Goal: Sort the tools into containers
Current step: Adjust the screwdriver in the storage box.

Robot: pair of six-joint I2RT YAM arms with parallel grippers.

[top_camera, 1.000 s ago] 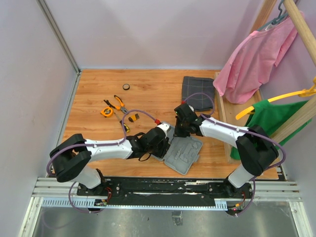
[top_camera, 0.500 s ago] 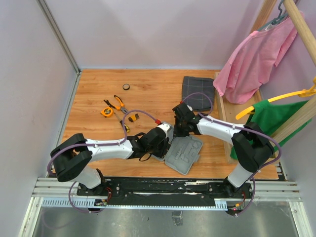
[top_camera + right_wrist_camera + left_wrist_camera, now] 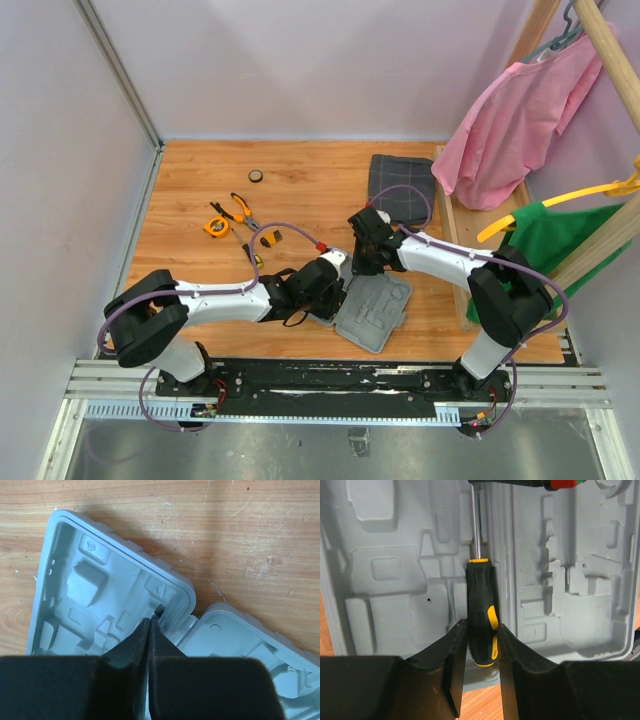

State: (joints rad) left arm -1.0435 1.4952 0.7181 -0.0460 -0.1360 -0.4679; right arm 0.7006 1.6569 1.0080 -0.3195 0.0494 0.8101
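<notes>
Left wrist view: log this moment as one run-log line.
left gripper: part open around black-and-yellow-handled screwdriver | at open grey plastic tool case | right gripper: shut, empty

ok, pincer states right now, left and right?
Left pincer: part open around the screwdriver, over the open case.
Right pincer: closed, nothing visibly held.

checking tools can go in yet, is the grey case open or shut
Open. The grey case lies spread, both halves showing moulded compartments; the left gripper is part open around a screwdriver lying there.
</notes>
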